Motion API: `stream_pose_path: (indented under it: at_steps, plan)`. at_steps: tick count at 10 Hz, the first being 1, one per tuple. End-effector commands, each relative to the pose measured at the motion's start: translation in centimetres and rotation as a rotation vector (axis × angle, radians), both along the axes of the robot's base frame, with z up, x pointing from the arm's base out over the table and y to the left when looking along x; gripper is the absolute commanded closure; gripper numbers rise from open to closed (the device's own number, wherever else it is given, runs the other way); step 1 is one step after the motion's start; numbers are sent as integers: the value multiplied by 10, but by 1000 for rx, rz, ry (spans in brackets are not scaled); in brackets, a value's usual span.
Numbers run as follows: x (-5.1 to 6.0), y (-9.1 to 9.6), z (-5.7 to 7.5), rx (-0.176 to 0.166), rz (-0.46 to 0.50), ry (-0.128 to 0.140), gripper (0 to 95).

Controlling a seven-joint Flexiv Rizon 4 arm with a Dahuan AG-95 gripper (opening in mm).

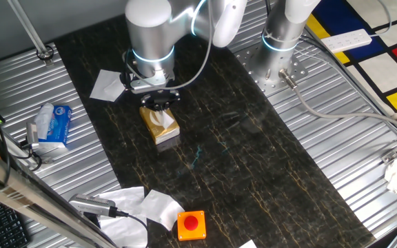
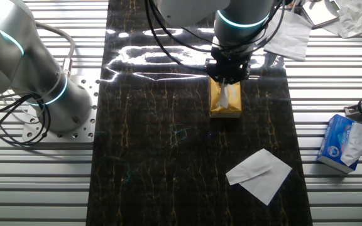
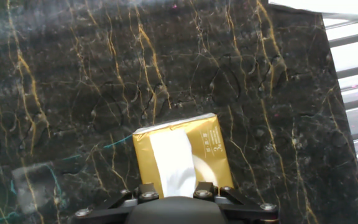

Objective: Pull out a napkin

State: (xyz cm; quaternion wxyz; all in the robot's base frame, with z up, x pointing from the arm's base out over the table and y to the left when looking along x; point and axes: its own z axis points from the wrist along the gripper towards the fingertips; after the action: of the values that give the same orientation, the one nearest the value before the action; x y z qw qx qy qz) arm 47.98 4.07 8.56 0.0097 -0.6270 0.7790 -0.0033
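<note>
The tan-gold tissue box (image 1: 160,126) lies on the dark marble mat, also in the other fixed view (image 2: 225,100) and the hand view (image 3: 211,149). The white napkin (image 3: 174,163) sticks out of its top slot as a creased tuft (image 1: 163,118) (image 2: 225,94). My gripper (image 1: 161,101) hangs just above the far end of the box (image 2: 227,78). In the hand view its jaws stand apart on either side of the napkin, at the frame's bottom edge (image 3: 173,190); the fingertips themselves are hidden. It looks open and holds nothing.
A blue-and-white tissue packet (image 1: 52,125) (image 2: 343,142) lies on the metal slats. Loose white sheets lie on the mat (image 1: 107,85) (image 2: 259,173) and near a cable (image 1: 149,204). A red button on an orange box (image 1: 191,224) sits at the front. A second arm's base (image 1: 281,38) stands behind.
</note>
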Motion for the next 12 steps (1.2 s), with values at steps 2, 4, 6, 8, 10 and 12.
stream_pose_path:
  at_steps: [2,4,6,8,10,12]
  plan:
    - [0,-1,1,-5,-9,2,950]
    - [0,-1,6,-11,-9,7,950]
    - [0,-2,12,-19,-6,8,950]
    - [0,-4,20,-20,-1,8,950]
    - [-1,-7,24,-21,6,8,950]
    - [-2,-10,28,-23,20,6,950]
